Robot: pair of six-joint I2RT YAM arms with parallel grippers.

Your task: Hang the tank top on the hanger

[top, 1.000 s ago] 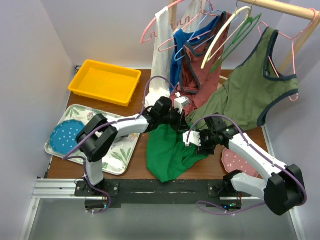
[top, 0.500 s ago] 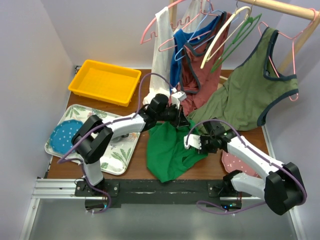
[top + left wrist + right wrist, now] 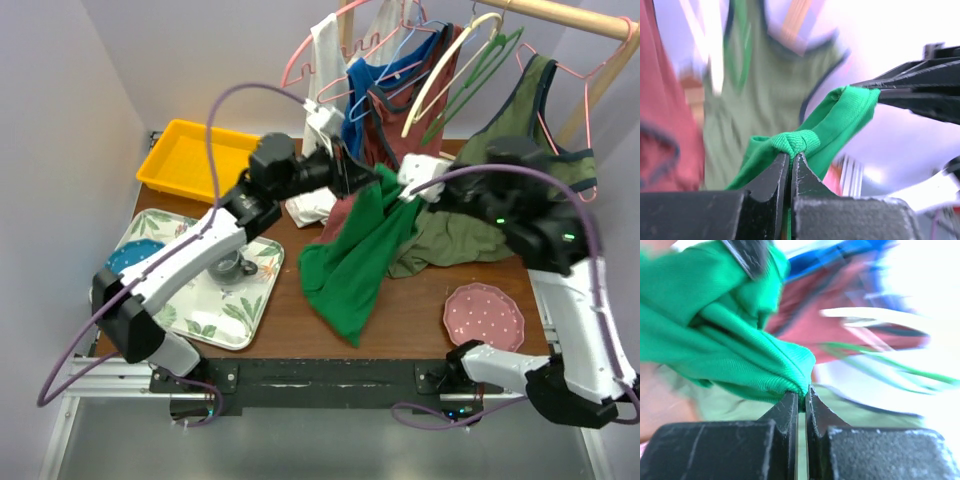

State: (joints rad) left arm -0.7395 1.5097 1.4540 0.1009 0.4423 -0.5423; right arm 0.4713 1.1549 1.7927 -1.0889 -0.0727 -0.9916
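The tank top (image 3: 350,265) is held up in the air between the two arms, over the middle of the table (image 3: 420,320), and its loose lower part hangs down toward the table surface. The left gripper (image 3: 791,156) has its jaws pressed together on a bunched fold at the upper edge of the fabric, with only a thin slit between the fingers. The right gripper (image 3: 802,390) is just beside it, its jaws also closed tight on another fold of the same edge. A short band of green fabric runs between the two grips. The hanger (image 3: 480,80) hangs on the wooden rail (image 3: 570,15) behind, next to a cream hanger (image 3: 440,75), apart from the tank top
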